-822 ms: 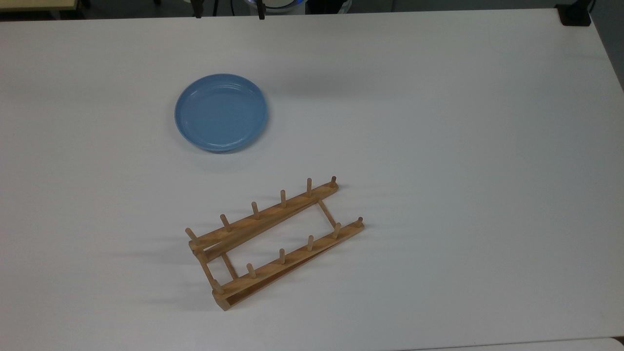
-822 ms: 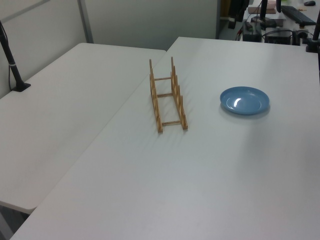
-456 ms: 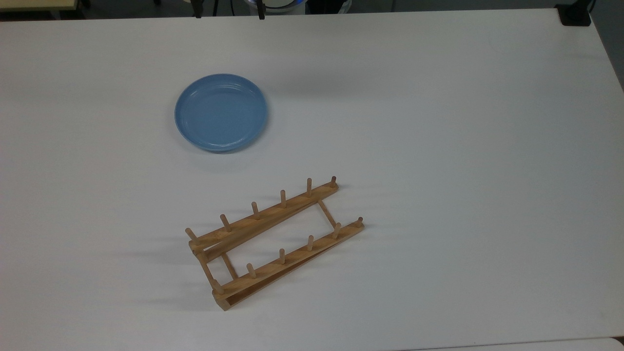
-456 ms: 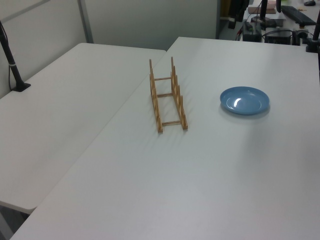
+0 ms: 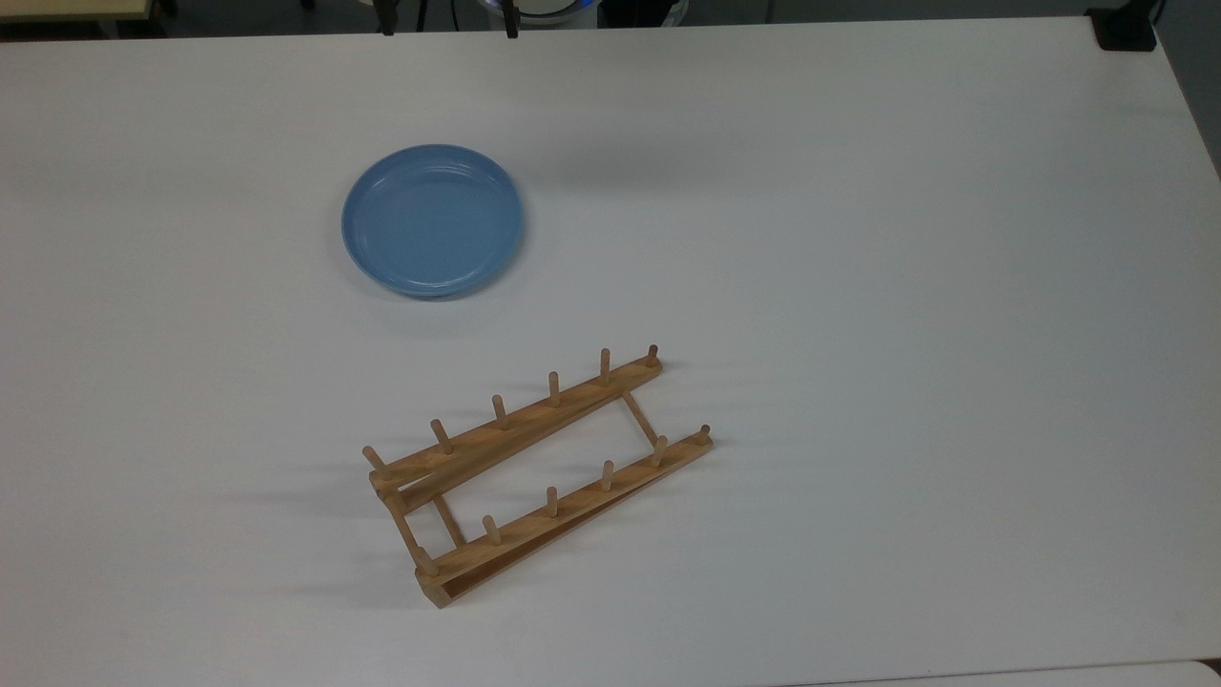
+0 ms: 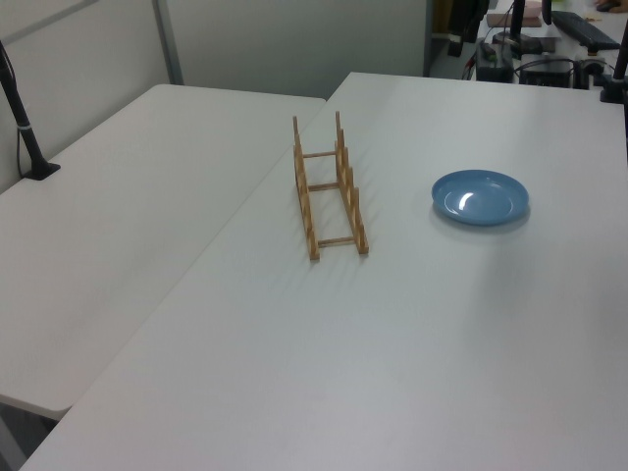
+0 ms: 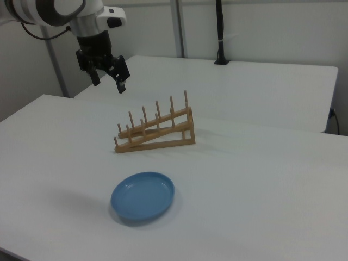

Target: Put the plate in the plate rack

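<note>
The plate (image 5: 432, 220) lies flat on the white table (image 5: 858, 239), rim up, and nothing is touching it. In the top view it sits up and to the left of the rack (image 5: 534, 472), well apart from it; in the left view the plate (image 6: 480, 197) is off to the rack's (image 6: 329, 186) right. The rack stands on the table with its two rails running side by side and pegs pointing up, one end raised higher than the other, every slot bare. Over in the right view the claw (image 7: 109, 76) hangs high above the table, up and to the left of the rack (image 7: 156, 130), far from the plate (image 7: 143, 196) near the front. Its two black fingers (image 7: 122, 74) are spread apart, gripping nothing.
</note>
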You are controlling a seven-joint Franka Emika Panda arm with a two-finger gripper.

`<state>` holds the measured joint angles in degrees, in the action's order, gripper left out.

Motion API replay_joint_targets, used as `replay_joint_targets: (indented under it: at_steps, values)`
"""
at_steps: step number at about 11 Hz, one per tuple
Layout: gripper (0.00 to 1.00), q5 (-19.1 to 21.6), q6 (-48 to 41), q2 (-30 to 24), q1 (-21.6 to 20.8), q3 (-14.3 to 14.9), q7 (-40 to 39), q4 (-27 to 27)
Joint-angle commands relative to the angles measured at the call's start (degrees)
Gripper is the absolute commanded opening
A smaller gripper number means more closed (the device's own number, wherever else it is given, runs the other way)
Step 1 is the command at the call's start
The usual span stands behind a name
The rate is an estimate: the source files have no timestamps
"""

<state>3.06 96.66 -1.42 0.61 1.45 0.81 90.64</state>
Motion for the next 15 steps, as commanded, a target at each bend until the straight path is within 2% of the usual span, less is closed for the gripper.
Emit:
replay_joint_targets:
  at_steps: [1,2,4,5,7,8,10,13,15]
  values:
    - [1.00,-0.2,0.1,-0.6,-0.7,0.5,-1.3,0.8]
    - [1.00,-0.2,-1.1,-0.7,-0.3,0.6,-4.6,1.2]
    - [1.00,-1.3,-6.3,-1.0,0.1,0.9,-16.4,1.3]
    - [1.00,-3.0,-7.6,-1.0,1.0,1.2,-20.6,2.0]
    - [1.00,-5.8,-6.4,-1.0,2.8,1.2,-21.5,5.8]
    - [1.00,-8.0,-4.9,-1.1,4.0,1.3,-21.8,10.0]
    - [1.00,-8.4,3.2,-1.0,6.3,2.2,-21.8,17.7]
    - [1.00,-8.2,15.3,-0.1,7.8,4.6,-21.6,26.4]
    - [1.00,-7.6,21.2,3.5,10.0,4.8,-21.0,29.4]
